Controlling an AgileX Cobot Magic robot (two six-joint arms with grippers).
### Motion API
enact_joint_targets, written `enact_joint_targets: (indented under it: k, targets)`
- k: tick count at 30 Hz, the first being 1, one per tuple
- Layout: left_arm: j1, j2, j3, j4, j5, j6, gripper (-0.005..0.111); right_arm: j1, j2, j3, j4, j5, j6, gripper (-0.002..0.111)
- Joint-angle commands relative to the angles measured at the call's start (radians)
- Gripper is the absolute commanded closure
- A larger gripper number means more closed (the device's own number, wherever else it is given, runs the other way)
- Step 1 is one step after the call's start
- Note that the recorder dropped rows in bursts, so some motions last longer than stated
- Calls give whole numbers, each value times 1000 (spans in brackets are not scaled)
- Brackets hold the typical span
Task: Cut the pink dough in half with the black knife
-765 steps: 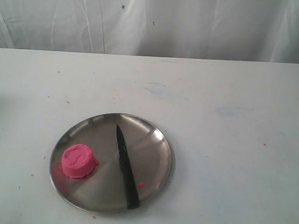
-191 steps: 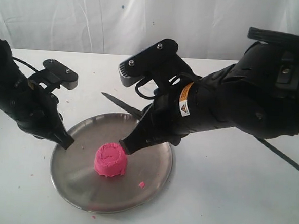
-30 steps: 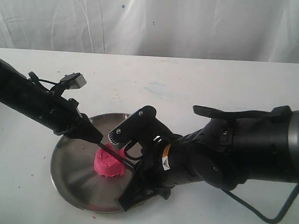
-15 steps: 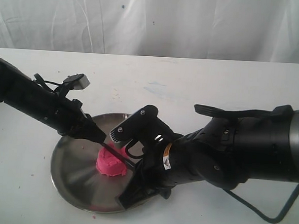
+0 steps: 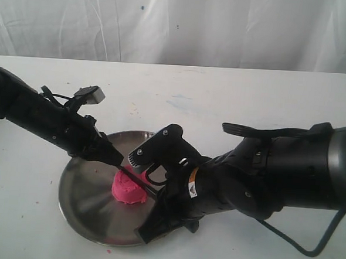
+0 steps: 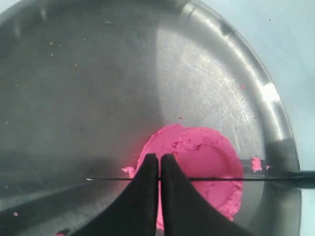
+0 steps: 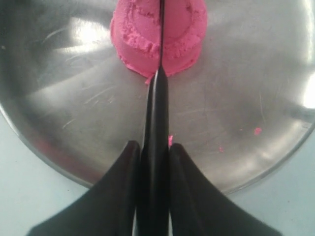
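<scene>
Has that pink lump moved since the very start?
Yes. The pink dough has gone from the left part of the plate to near its middle, rightwards in the exterior view.

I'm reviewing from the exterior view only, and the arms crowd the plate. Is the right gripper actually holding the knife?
Observer: Yes. The right wrist view shows the right gripper clamped on the handle of the black knife.
Operator: Where does the blade sit on the dough?
Observer: It runs across the middle of the pink dough, sunk into its top.
Operator: And the left gripper?
Observer: The left gripper is shut, and its fingers lie across the blade over the dough.
</scene>
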Motion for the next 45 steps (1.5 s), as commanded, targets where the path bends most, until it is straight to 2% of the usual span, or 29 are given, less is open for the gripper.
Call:
enact_joint_targets:
  k: [1,45]
  targets:
    - [-13,-2,3,2,21,-5,98,-3,17,3,-6,-16,-10,108]
    - [-13,-4,3,18,22,-5,98,-3,7,1,-6,-31,-10,108]
